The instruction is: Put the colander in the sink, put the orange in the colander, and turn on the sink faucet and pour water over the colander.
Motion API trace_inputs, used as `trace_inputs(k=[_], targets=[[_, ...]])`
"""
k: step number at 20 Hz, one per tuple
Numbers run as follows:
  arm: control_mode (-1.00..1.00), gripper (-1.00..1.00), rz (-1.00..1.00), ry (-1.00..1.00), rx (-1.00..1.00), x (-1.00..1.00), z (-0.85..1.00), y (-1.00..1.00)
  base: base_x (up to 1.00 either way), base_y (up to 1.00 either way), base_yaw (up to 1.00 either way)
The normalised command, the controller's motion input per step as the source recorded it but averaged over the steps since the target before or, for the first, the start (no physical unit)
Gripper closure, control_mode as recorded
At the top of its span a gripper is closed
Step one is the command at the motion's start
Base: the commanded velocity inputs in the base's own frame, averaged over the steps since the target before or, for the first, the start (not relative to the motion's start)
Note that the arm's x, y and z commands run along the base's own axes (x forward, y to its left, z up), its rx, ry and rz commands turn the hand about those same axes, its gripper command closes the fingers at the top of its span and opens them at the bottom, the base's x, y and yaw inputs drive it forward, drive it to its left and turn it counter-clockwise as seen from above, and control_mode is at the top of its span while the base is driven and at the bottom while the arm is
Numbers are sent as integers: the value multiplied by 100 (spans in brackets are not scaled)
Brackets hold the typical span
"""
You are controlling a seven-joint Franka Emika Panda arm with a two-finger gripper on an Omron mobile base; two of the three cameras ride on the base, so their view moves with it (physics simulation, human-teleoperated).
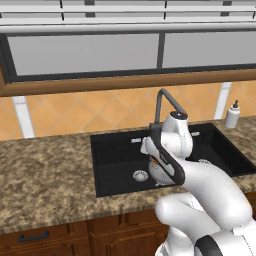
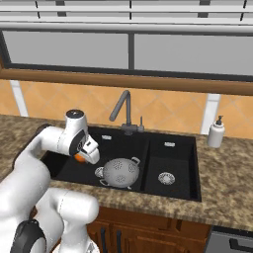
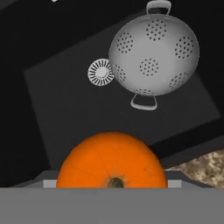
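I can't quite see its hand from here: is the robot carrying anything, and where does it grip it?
Yes: the orange, clamped across its sides, above the sink, the colander ahead.

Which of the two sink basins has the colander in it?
The larger basin, left of the divider; the colander sits by its drain. The smaller basin holds nothing.

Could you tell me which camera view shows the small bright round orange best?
The hand view: the small bright round orange sits large at the bottom of it, between the gripper's fingers, its stem end visible. The right base view shows a sliver of it beside the white hand. In the left base view I cannot make it out.
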Motion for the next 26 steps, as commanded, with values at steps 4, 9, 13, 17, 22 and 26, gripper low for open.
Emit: trace_inputs(k=[4, 9, 13, 17, 22, 26], targets=[[-100, 100, -18, -4, 0, 36, -32, 0, 0, 0, 0], [-100, 100, -19, -1, -1, 29, -27, -4, 0, 0, 0], [-100, 100, -17, 0, 0, 28, -19, -15, 0, 0, 0], [-100, 100, -7, 0, 0, 10, -6, -47, 0, 0, 0], [-100, 100, 0, 0, 0, 0, -12, -64, 0, 0, 0], [-100, 100, 0, 0, 0, 3, -37, -37, 0, 0, 0]])
